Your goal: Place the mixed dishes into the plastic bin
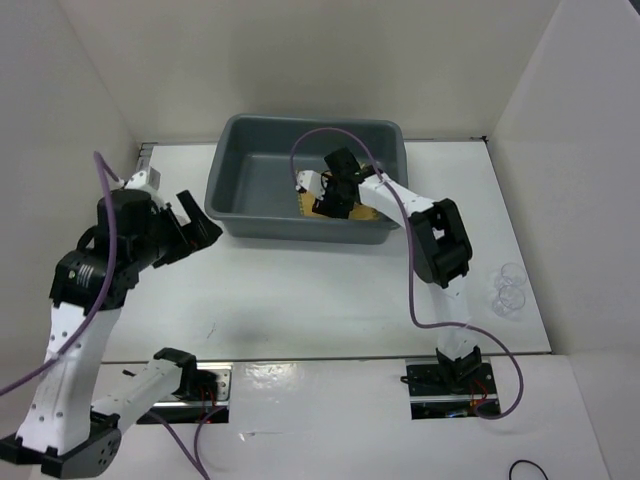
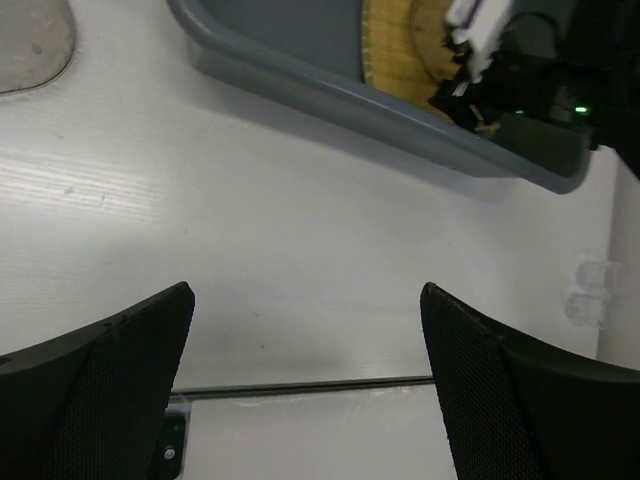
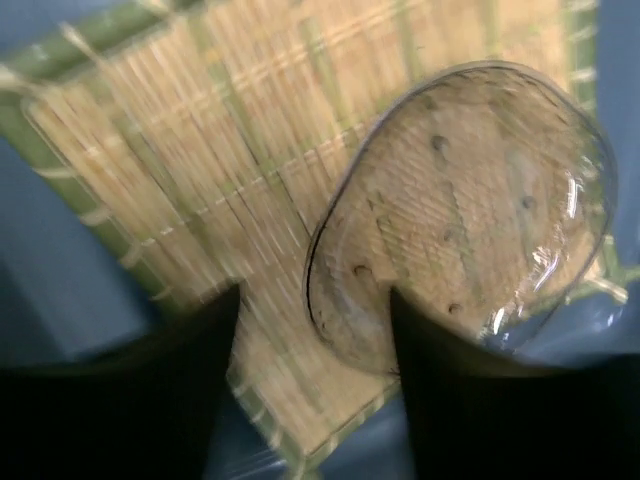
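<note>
we see the right gripper with jaws parted over the clear plate on the woven mat inside the plastic bin, and the left gripper spread wide, empty, above the table.

The plastic bin is dark grey. The woven mat is tan-yellow in fine straw stripes, edged with green. The round plate is clear. The worktop is white. 2 purple cables trail along white-and-black arms.
</note>
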### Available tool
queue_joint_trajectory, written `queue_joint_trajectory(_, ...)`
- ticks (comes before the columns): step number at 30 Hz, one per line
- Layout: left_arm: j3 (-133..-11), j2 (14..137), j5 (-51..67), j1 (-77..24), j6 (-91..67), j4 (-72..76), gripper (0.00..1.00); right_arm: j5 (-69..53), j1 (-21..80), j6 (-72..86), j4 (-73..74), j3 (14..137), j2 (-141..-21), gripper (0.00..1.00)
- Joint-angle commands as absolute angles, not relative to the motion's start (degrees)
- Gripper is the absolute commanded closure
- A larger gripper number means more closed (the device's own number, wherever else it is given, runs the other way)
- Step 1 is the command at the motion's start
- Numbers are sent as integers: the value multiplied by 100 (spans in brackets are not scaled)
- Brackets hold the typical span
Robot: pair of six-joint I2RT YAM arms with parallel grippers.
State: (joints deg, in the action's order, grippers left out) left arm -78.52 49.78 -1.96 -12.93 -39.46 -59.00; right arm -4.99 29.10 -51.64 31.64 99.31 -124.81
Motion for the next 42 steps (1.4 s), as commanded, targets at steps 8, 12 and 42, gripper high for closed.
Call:
queue_joint_trajectory(8, -8352, 6275, -1608, -277, -4710, -6083, 0, -968, 2786, -3156, 2471, 8135, -8218, 2)
queue_joint_trajectory(12, -7352, 6880, -164, 1298, -4649, -5495, 5, -492, 3085, -3208, 2259, 5553, -5928, 2)
queue_joint_trajectory(42, -6935, 10502, -378, 3094, -5537, -3955, 15, 1134, 3779, -2425, 2399, 3428, -2373, 2)
